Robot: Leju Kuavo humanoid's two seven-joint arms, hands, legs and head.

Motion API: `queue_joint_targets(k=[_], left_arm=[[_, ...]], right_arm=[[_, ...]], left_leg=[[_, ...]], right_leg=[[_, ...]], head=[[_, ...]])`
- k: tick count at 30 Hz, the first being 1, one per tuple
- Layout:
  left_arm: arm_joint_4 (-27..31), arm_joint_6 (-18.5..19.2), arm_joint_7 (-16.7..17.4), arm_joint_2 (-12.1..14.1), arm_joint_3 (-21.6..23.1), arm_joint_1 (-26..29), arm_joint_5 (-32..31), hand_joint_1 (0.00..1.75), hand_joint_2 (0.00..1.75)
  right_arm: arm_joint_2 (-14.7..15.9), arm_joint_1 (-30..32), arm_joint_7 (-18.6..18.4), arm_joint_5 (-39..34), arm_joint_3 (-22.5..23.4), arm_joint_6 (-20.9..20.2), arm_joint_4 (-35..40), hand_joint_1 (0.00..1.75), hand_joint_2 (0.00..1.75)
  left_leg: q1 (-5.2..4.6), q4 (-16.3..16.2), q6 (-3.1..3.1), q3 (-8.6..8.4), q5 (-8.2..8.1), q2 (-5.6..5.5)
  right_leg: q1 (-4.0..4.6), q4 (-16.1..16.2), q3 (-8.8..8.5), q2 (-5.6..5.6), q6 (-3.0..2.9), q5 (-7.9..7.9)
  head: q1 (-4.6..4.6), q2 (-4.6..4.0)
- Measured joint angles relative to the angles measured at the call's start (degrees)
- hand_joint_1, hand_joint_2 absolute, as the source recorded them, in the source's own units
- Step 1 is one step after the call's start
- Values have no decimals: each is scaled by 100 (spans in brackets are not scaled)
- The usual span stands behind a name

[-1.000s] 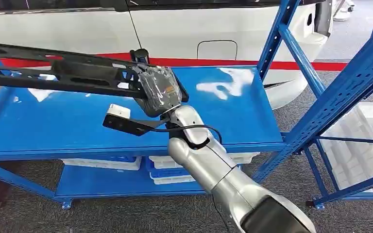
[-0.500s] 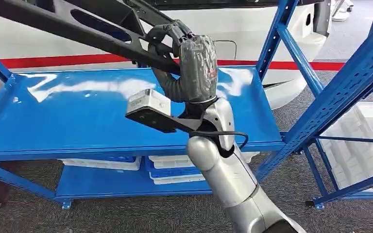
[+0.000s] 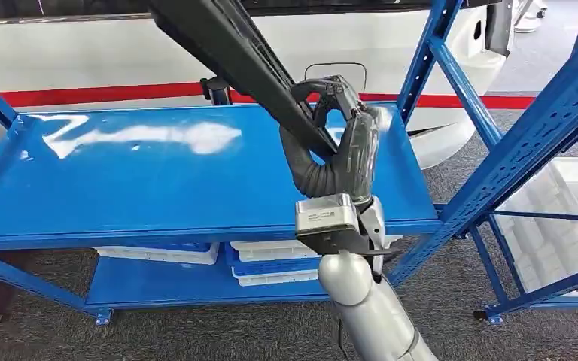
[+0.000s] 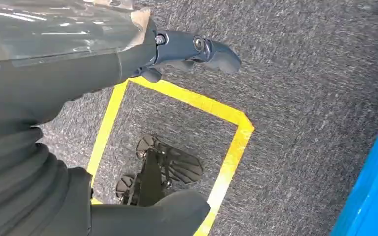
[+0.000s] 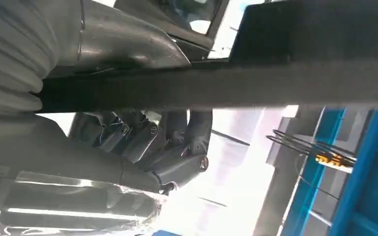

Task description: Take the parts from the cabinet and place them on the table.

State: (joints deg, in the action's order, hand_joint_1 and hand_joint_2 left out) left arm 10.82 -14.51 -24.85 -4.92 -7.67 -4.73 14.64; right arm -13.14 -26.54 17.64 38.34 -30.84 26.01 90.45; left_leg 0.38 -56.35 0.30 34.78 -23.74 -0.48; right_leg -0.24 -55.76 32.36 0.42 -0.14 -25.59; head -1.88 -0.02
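The long black part (image 3: 248, 68) ran slantwise up and away from the right hand (image 3: 335, 143) — its far end was cut off by the frame's top edge. The hand gripped its lower end above the blue shelf (image 3: 120, 188). The left hand (image 4: 54, 98) hung with fingers apart, holding nothing.

The right arm (image 3: 365, 308), rising from the lower middle of the frame, is smooth rounded silver, with a grey boxy camera module (image 3: 325, 216) bearing small dark print fixed at the wrist. Above it the right hand (image 3: 339, 150) wears a dark grey ribbed cover, and its darker fingers (image 3: 331, 89) show small silver screws. The left hand (image 4: 54, 98) has the same grey ribbed cover, a glossy clear film and a round screw.
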Motion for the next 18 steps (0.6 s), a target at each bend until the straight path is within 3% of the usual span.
queue_joint_targets(k=[7, 8, 9, 10, 12, 13, 14, 15, 16, 18], left_arm=[[0, 70, -50, 11, -2, 37, 85, 0, 175], [0, 105, -57, 13, -2, 36, 90, 0, 175], [0, 122, -57, 11, -2, 36, 92, 0, 175], [0, 136, -66, 15, -2, 29, 94, 0, 175], [0, 179, -88, 24, -2, 21, 107, 0, 175], [0, 190, -109, 24, -2, 21, 140, 0, 175], [0, 219, -140, 28, -6, 26, 188, 0, 175], [0, 225, -168, 33, -9, 32, 223, 0, 175], [0, 236, -206, 33, -13, 36, 260, 0, 175], [0, 302, -267, 37, -28, 37, 319, 0, 175]], right_arm=[[79, 275, 90, -113, -9, -59, 122, 175, 175], [76, 289, 105, -129, -15, -63, 157, 175, 175], [81, 321, 111, -133, -17, -68, 188, 175, 175], [96, 328, 122, -144, -20, -68, 203, 175, 175], [129, 351, 138, -168, -24, -85, 201, 175, 175], [146, 377, 142, -181, -24, -90, 201, 175, 175], [170, 399, 148, -209, -24, -98, 199, 175, 175], [188, 402, 149, -229, -22, -105, 199, 175, 175], [197, 396, 151, -236, -22, -111, 199, 175, 175], [194, 365, 162, -253, -24, -114, 199, 175, 175]], left_leg=[[-38, -41, 91, -1, -49, 0], [-30, 10, 128, -32, 9, 3], [32, 90, 163, -89, 51, 35], [21, 113, 187, -110, 60, 31], [20, 110, 195, -100, 64, 33], [18, 108, 195, -88, 65, 34], [19, 103, 193, -79, 66, 34], [21, 98, 189, -73, 68, 33], [26, 83, 181, -64, 72, 29], [45, 21, 138, -39, 63, 15]], right_leg=[[-35, 24, -33, 0, 74, -11], [-18, 28, -45, 1, 121, 7], [-13, -44, -18, -9, 127, -77], [-13, -244, 70, -13, 96, -234], [-33, -1157, 476, -13, 21, -668], [-36, -1582, 668, -13, 21, -827], [-39, -1829, 773, -13, 51, -881], [-57, -1770, 725, -14, 99, -815], [-73, -1427, 527, -16, 165, -653], [-135, -325, -93, -37, 275, -286]], head=[[-2, 0], [-9, 0], [7, 0], [4, 0], [37, 0], [33, 0], [48, 0], [44, 0], [48, 0], [46, 0]])
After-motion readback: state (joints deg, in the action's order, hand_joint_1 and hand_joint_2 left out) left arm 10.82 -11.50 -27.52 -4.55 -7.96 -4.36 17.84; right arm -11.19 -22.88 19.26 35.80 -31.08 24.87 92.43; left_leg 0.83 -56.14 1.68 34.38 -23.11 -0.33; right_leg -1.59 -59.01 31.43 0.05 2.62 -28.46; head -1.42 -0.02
